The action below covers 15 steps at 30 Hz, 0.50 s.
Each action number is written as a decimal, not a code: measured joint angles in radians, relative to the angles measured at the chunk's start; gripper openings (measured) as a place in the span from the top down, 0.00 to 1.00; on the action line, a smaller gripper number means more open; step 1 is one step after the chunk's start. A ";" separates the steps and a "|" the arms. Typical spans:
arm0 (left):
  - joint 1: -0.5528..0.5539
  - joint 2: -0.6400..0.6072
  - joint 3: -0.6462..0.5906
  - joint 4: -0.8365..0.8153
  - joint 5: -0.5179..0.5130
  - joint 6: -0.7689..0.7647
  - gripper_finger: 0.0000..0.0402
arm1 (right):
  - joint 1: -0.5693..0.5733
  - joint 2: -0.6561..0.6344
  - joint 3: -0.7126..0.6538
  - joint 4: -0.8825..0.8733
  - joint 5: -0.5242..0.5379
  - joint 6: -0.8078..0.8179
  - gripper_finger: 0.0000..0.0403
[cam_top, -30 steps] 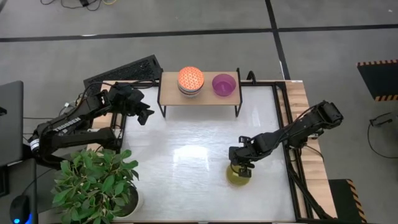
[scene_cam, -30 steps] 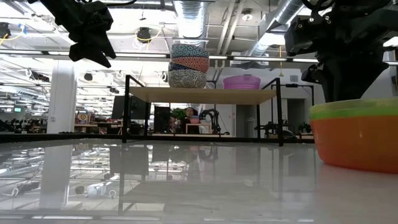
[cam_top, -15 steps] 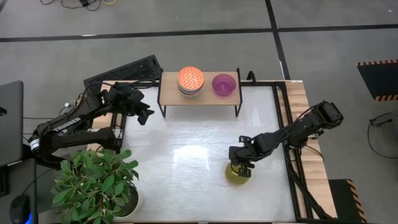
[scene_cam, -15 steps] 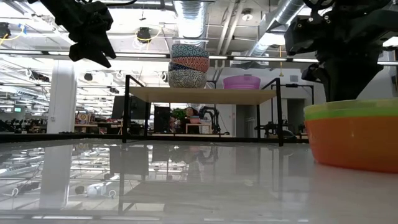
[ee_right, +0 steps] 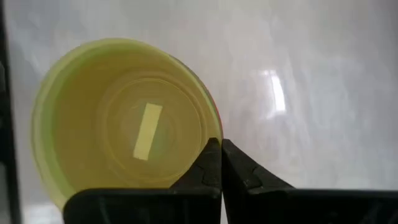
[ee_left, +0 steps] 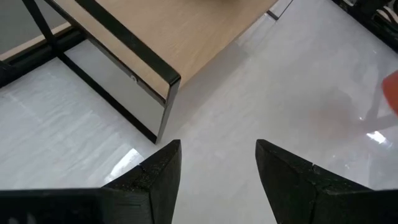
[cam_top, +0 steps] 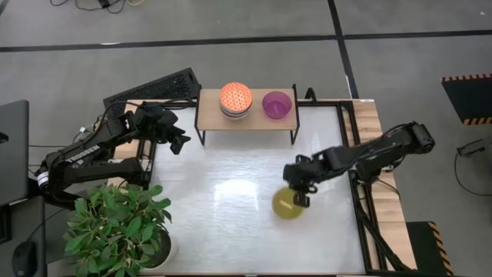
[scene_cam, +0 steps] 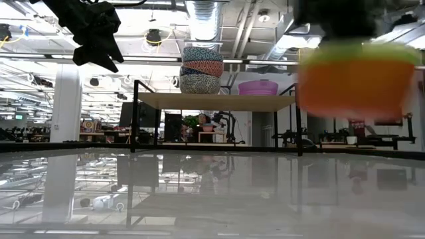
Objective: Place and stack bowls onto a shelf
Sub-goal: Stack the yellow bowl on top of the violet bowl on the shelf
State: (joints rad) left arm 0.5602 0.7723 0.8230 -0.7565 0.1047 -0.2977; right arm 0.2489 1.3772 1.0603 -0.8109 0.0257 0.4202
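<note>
My right gripper is shut on a bowl, olive-yellow inside and orange outside, held in the air over the table's near right part; the low view shows it blurred, about level with the shelf top. The shelf stands on its black legs at the far edge. On it sit a stack of three patterned bowls and a purple bowl. My left gripper is open and empty, in the air to the left of the shelf. My right gripper pinches the bowl's rim on the side toward the table's right, one finger inside the bowl and one outside. The fingers come from above, pointing down. The bowl hangs upright, mouth up, lifted clear of the table.
A potted plant stands at the near left corner. A black slab lies beyond the table's far left. Wooden rails run along the right edge. Bare white table lies between the shelf and the held bowl.
My right gripper has gone up with the bowl and a little toward the table's far side. The bowl, which rested on the table, is now lifted clear and still upright.
</note>
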 joint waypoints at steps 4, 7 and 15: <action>0.000 0.000 0.000 -0.019 0.000 -0.001 0.53 | -0.069 -0.050 0.011 -0.001 -0.049 0.042 0.96; 0.000 0.000 0.000 -0.030 0.002 -0.001 0.53 | -0.089 -0.067 0.009 0.063 -0.096 0.053 0.96; 0.000 0.000 0.000 -0.040 0.012 -0.001 0.53 | -0.087 -0.067 0.042 -0.005 -0.109 0.108 0.96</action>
State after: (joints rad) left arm 0.5599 0.7723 0.8230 -0.7967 0.1165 -0.2992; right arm 0.1616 1.3098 1.1021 -0.8162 -0.0835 0.5280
